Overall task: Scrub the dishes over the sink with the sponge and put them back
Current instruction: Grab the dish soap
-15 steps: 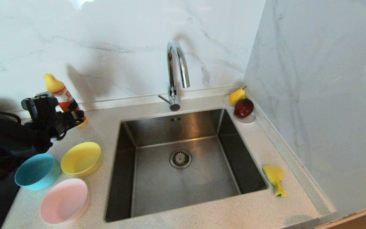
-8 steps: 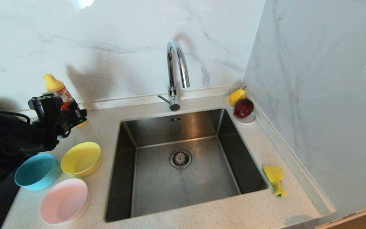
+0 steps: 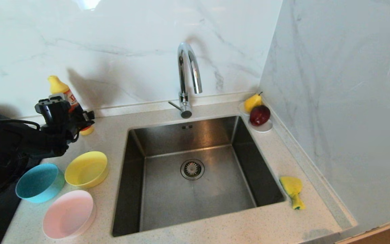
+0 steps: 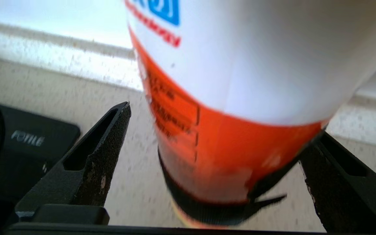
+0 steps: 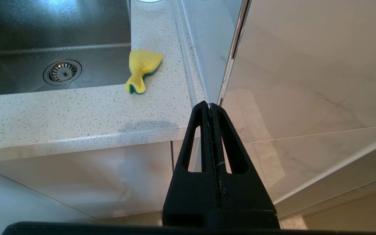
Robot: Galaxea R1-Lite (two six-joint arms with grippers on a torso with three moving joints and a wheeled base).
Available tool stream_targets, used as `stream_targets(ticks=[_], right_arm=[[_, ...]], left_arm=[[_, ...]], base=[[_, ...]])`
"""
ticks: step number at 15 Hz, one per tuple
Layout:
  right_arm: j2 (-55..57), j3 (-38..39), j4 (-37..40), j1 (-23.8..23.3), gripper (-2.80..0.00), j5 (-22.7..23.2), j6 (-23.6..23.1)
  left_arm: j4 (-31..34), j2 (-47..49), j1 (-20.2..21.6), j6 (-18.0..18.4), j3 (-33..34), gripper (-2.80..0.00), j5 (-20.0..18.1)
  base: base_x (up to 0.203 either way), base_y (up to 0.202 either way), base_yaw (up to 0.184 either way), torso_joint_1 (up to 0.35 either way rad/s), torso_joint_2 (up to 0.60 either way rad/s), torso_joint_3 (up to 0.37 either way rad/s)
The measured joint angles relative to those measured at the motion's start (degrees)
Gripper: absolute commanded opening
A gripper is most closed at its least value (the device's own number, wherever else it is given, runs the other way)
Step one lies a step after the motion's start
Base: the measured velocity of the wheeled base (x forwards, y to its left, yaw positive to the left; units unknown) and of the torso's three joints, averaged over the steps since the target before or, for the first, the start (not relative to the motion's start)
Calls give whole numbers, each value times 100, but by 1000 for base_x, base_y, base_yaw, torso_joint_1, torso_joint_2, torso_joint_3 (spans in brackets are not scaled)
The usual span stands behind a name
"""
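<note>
1. Speckled pale stone makes up the counter [image 3: 276, 223], which wraps around a square steel sink [image 3: 195, 189] and meets marble walls at the far side and on the right.
2. Nearest on the left, a pink bowl [image 3: 68, 214] sits upright on the counter, close to the near edge.
3. Just beyond it stand a blue bowl [image 3: 40, 183], further left, and a yellow bowl [image 3: 86, 169], closer to the sink; the three are bunched together, rims close or touching.
4. On the right strip of counter, near the sink's near right corner, lies the sponge [image 3: 293, 191], yellow with a green layer, pinched narrow at its near end; it also shows in the right wrist view [image 5: 141, 72].
5. Below the counter's front edge, on the right, the right gripper [image 5: 210, 107] is parked with its fingers pressed together, holding nothing.
6. Inside the sink, a round drain strainer [image 3: 192, 169] sits in the middle of the floor.
7. Further back on the left, beyond the bowls, the left gripper [image 3: 80, 118] reaches to a soap bottle [image 3: 67, 98] with a yellow cap and orange and white label; its fingers [image 4: 104, 156] are spread wide on either side of the bottle [image 4: 240, 98], one clear of it, the other too close to tell.
8. At the far edge of the sink stands a curved chrome tap [image 3: 187, 78].
9. In the far right corner, a small white saucer [image 3: 264, 127] holds a red apple [image 3: 259, 115] and a yellow pear [image 3: 252, 101].
</note>
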Motion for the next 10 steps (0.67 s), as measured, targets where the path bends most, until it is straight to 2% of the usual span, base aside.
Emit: stream_targets(ticks=[9, 10], right_arm=[[0, 0, 0, 2, -280, 0, 2], [0, 0, 0, 0, -280, 0, 2]], left_arm=[[-8, 151, -9, -9, -161, 0, 0], [-6, 147, -13, -17, -135, -280, 5]], base=[[0, 0, 0, 0, 0, 0], [0, 0, 0, 0, 0, 0]])
